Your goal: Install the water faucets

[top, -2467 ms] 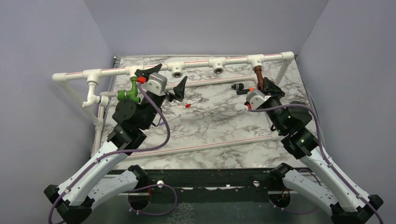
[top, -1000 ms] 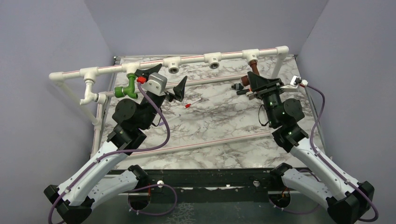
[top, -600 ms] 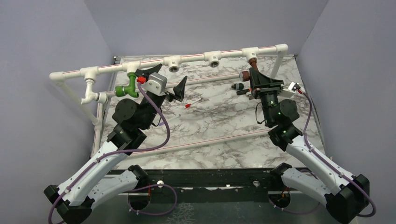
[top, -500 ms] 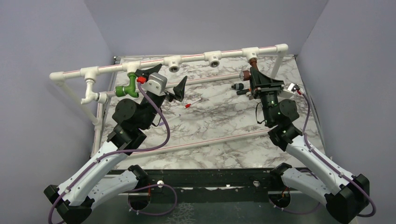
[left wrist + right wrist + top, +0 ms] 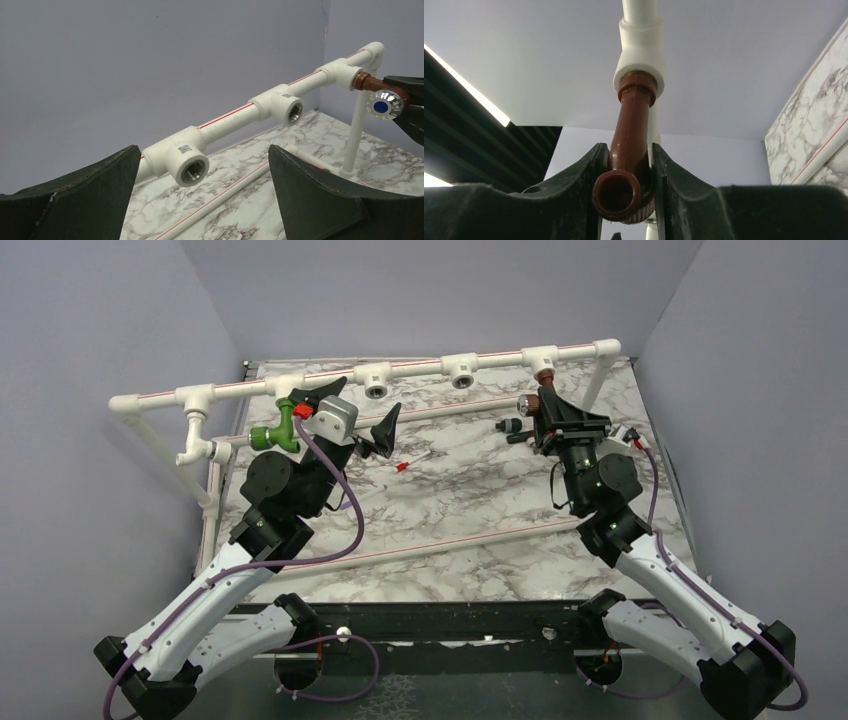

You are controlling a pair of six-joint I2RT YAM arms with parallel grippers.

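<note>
The white pipe frame point(image 5: 420, 368) is spanning the far edge of the marble table point(image 5: 460, 510), with walls point(image 5: 100, 440) closing in on both sides. The reddish-brown faucet point(image 5: 629, 130) is hanging threaded in the rightmost tee point(image 5: 541, 357), the right gripper point(image 5: 628, 150) clamping its bent spout. The green faucet point(image 5: 275, 432) is sitting under a left tee point(image 5: 288, 386), just beside the left gripper point(image 5: 204, 150), whose jaws are gaping wide

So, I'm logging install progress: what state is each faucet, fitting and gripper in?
Green faucet, seated in the pipe frame.
Copper-coloured faucet, stem in the frame, clamped by right gripper.
Left-centre T-fitting, port empty.
Right-centre T-fitting, port empty.
Left gripper, open, holding nothing.
Right gripper, shut on the copper-coloured faucet.
</note>
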